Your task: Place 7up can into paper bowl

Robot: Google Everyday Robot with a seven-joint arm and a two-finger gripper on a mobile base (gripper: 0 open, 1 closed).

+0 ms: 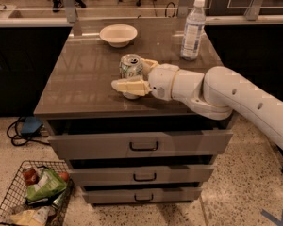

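The 7up can (130,65) stands upright near the middle of the brown counter top (80,79), white and green with a silver top. My gripper (130,75) reaches in from the right and is open, straddling the can. One cream finger (128,86) lies across the can's near side low down; the other (150,63) is behind its far right side. The paper bowl (118,34) sits empty at the back of the counter, apart from the can and behind it to the left.
A clear plastic bottle (193,28) with a white cap stands at the back right. My white arm (236,98) crosses the counter's right front corner. Drawers (144,146) lie below. A wire basket (33,199) of packets sits on the floor at the left.
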